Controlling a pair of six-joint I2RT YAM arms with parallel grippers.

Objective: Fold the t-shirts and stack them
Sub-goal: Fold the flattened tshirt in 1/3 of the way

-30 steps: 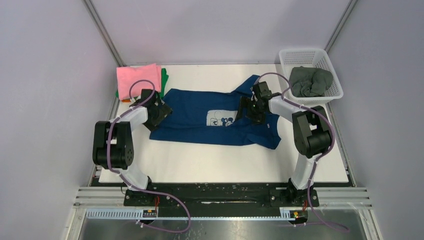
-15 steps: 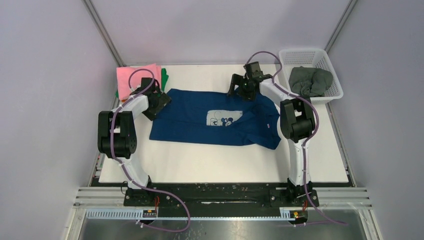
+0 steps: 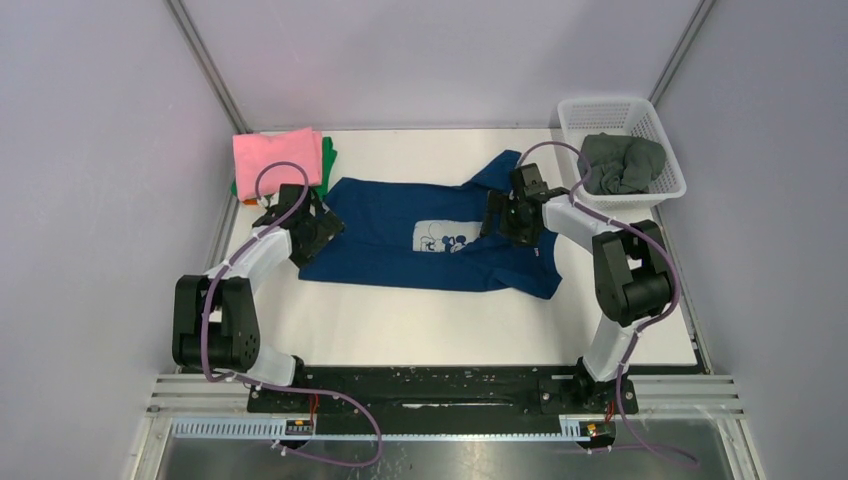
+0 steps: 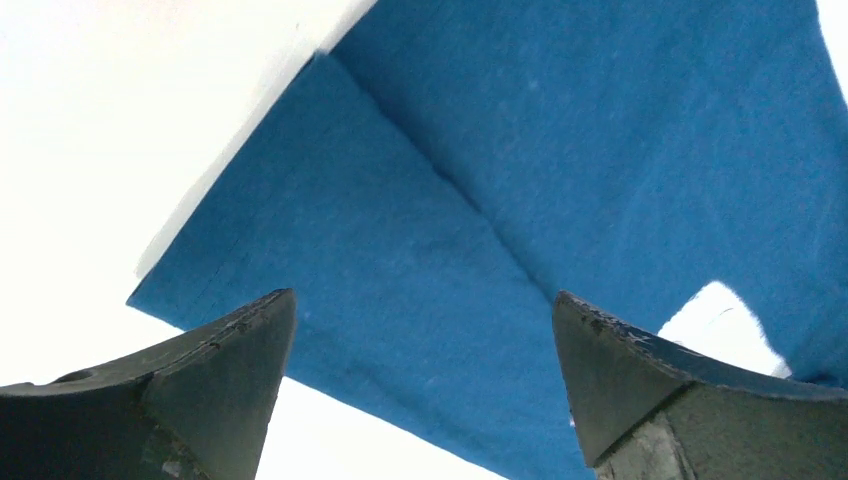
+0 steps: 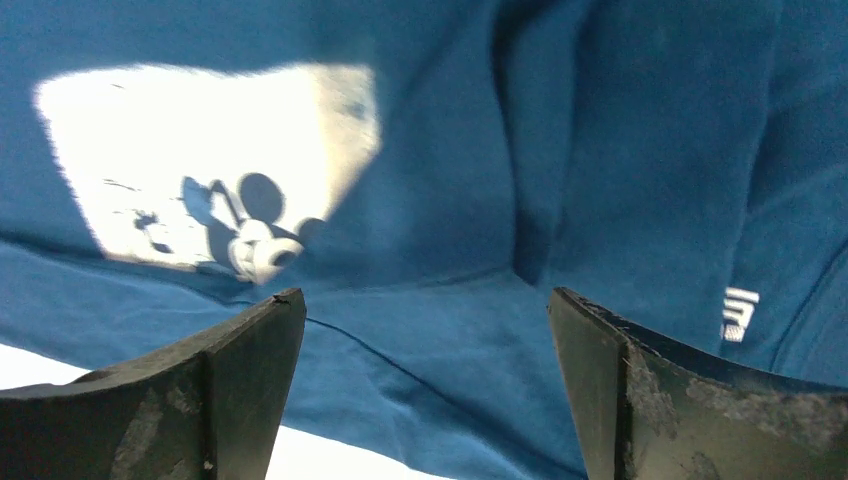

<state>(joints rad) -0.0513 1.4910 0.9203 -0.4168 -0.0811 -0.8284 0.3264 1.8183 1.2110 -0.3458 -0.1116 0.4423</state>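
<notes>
The navy blue t-shirt (image 3: 400,235) lies spread flat mid-table, its pale mouse print (image 3: 447,237) facing up. My left gripper (image 3: 318,228) is open and empty over the shirt's left edge; the left wrist view shows its jaws (image 4: 422,296) wide apart above blue cloth (image 4: 560,150) and white table. My right gripper (image 3: 505,215) is open and empty over the shirt's right part; in the right wrist view (image 5: 425,294) the print (image 5: 215,160) lies just ahead. A folded pink shirt (image 3: 278,155) tops a stack with a green shirt (image 3: 330,160) and an orange one (image 3: 250,201) at the back left.
A white mesh basket (image 3: 600,103) at the back right holds a crumpled dark grey-green shirt (image 3: 622,162). The white table (image 3: 420,320) shows bare in front of the navy shirt. Grey walls close in on both sides and the back.
Half a second ago both grippers were further back, the right one at the shirt's far sleeve. Both have come back toward me over the shirt. The shirt lies much as before.
</notes>
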